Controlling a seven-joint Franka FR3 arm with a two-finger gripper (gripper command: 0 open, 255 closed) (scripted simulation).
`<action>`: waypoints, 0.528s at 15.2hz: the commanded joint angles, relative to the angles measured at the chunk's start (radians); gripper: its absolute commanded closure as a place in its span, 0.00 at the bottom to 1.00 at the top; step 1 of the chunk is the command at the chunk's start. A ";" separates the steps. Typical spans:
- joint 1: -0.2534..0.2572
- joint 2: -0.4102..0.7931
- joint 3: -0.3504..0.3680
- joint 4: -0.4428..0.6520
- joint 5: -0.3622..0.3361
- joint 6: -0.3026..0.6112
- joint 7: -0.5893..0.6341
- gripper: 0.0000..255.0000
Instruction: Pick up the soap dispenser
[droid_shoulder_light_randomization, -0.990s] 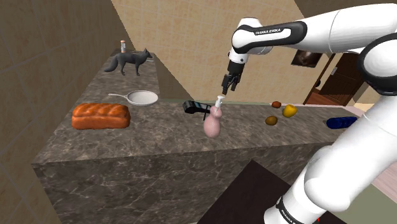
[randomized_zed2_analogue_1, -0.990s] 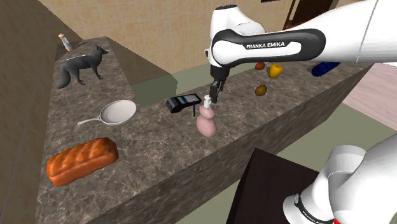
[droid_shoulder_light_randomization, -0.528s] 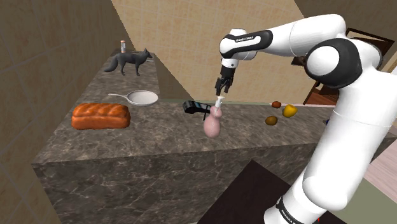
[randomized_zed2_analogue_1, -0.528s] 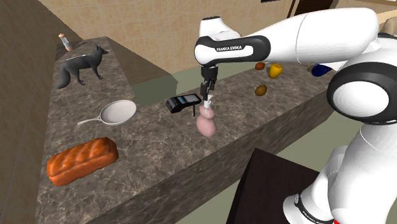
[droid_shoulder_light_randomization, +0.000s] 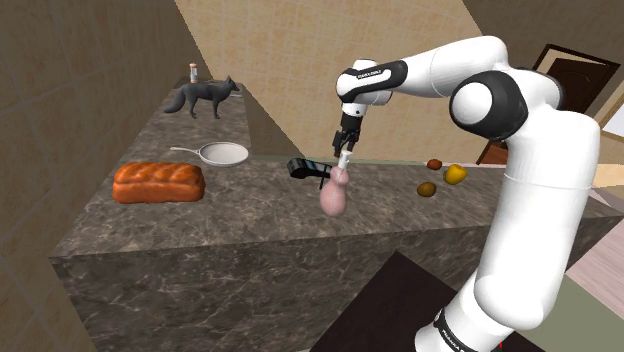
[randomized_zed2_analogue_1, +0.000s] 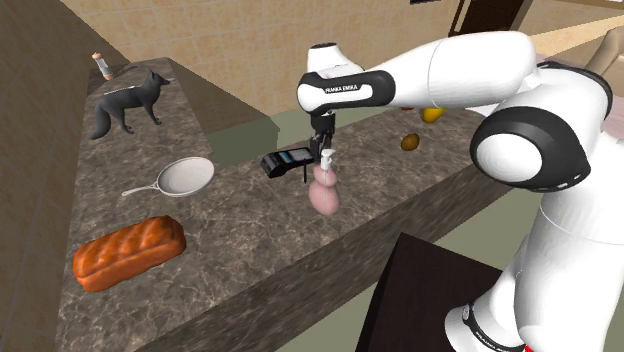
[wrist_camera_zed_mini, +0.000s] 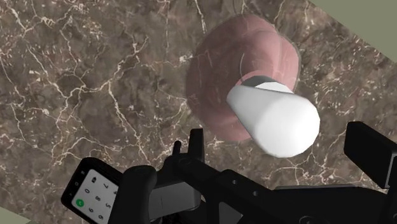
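One pink dispenser under spread fingers

Nearest on the marble counter (droid_shoulder_light_randomization: 240, 215) lies a bread loaf (droid_shoulder_light_randomization: 158, 183). Past it the pink soap dispenser (droid_shoulder_light_randomization: 333, 195) stands upright beside a black keypad handset (droid_shoulder_light_randomization: 303, 168). The gripper (droid_shoulder_light_randomization: 343, 142) hangs over its white pump (wrist_camera_zed_mini: 273, 118), fingers (wrist_camera_zed_mini: 375, 153) spread apart and unclasped. Further back sit a white frying pan (droid_shoulder_light_randomization: 222, 153), a grey fox figure (droid_shoulder_light_randomization: 203, 97) and a small bottle (droid_shoulder_light_randomization: 193, 72).

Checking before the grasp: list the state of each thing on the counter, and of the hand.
hand: open, just above the pump, holding nothing
soap dispenser: upright on the counter, not held
phone: lying keypad up beside the dispenser
frying pan: right way up, empty
bread loaf: whole, lying flat
fox figure: standing
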 joint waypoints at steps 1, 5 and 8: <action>0.002 0.004 0.002 -0.024 0.002 0.028 0.000 0.00; 0.002 0.005 0.002 -0.031 0.003 0.036 -0.001 1.00; 0.002 0.006 0.002 -0.030 0.003 0.036 -0.001 1.00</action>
